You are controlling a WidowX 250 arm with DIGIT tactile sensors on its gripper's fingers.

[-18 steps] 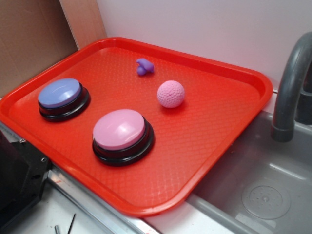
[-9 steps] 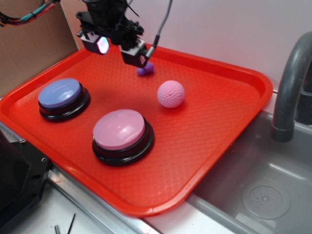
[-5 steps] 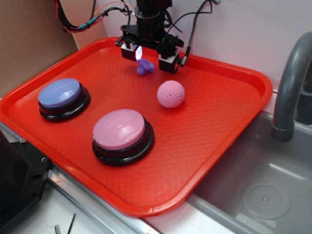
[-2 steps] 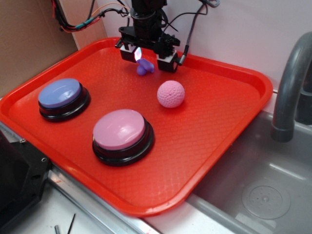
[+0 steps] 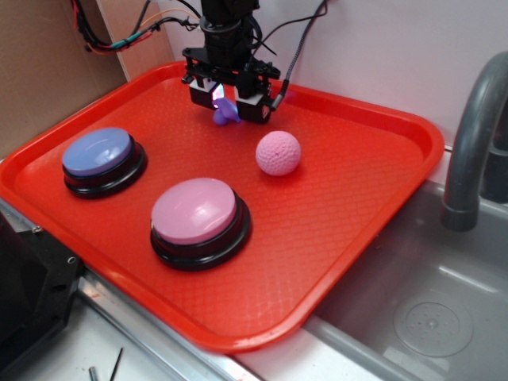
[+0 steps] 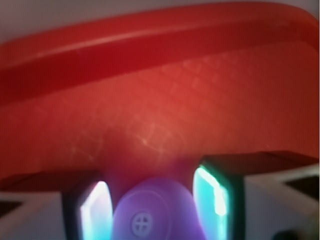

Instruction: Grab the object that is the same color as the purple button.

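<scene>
The tiny purple lumpy toy [image 5: 225, 116] lies on the red tray [image 5: 349, 214] near its far edge. My gripper [image 5: 226, 109] is down over it with one finger on each side. In the wrist view the toy [image 6: 152, 212] fills most of the space between my lit pads [image 6: 207, 200]. It sits close against the right pad, and a thin gap shows at the left pad. My gripper [image 6: 152, 207] is closing on the toy. The periwinkle-purple domed button [image 5: 98, 151] on its black base stands at the tray's left side.
A pink domed button [image 5: 194, 209] on a black base stands at the tray's front middle. A pink dimpled ball [image 5: 279, 152] lies just right of my gripper. A grey faucet [image 5: 472, 135] and sink [image 5: 432, 317] are to the right, and cardboard [image 5: 48, 55] to the left.
My gripper came in from the upper left, dropped over the purple toy and narrowed its fingers around it. The toy has shifted slightly left. Nothing else moved.
</scene>
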